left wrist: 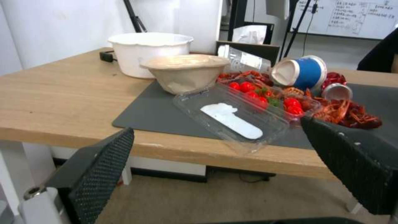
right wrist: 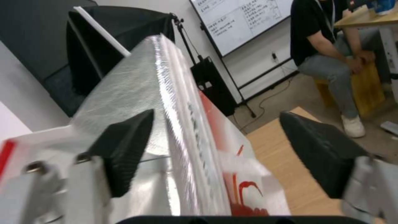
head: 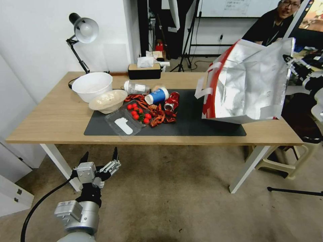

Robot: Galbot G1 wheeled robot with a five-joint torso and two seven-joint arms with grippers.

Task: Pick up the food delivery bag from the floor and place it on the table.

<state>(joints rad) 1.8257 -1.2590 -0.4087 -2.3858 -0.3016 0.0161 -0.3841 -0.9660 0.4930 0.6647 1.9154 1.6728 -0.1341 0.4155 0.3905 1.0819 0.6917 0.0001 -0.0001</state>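
Red logo print on food delivery bag (right wrist: pixel 244 189), lettering illegible.

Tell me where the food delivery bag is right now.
In the head view, the food delivery bag stands on the right end of the table, on the dark mat, right of the red can.

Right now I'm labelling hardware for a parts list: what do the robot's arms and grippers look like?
The left gripper has a silver-grey metal body with a black wrist section, a silver cylindrical forearm and a black cable looping off it. Its fingers are black with dotted, textured pads. The right gripper has the same black fingers on silver-grey mounts with bolts.
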